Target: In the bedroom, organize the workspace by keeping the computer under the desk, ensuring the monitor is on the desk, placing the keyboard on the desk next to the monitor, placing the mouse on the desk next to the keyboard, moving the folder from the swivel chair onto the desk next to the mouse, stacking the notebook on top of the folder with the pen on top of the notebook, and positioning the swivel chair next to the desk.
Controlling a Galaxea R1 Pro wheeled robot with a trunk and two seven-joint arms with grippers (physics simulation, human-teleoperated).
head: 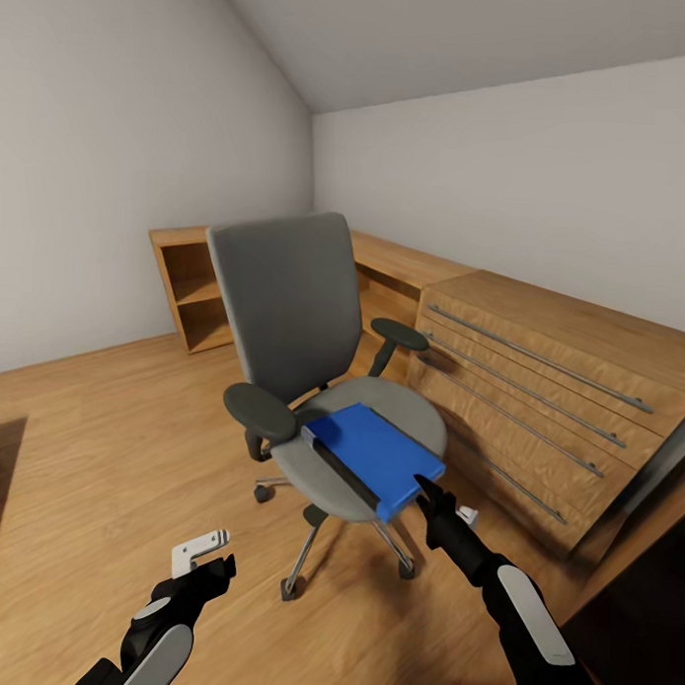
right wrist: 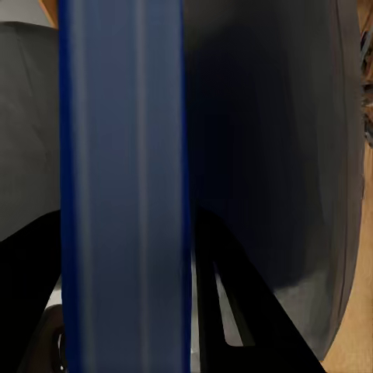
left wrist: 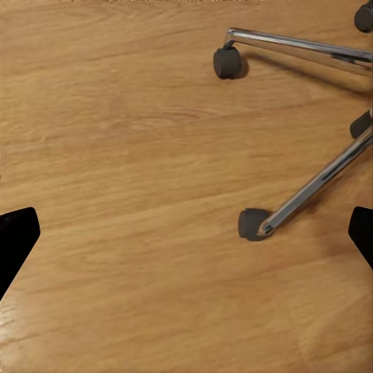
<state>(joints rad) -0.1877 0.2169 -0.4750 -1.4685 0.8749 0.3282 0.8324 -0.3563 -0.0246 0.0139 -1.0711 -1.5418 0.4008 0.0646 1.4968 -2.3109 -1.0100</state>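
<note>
While one folder (head: 375,452) rests, one swivel chair (head: 294,311) stands.

1 swivel chair (head: 321,381) | 1 folder (head: 373,452) | 2 claws: L (head: 205,560), R (head: 428,496) | 2 wood cabinets (head: 538,389)

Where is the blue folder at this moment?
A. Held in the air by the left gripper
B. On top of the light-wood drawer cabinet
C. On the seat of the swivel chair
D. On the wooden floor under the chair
C: in the head view the folder lies flat on the grey seat of the swivel chair, with the right gripper at its near edge.
</note>
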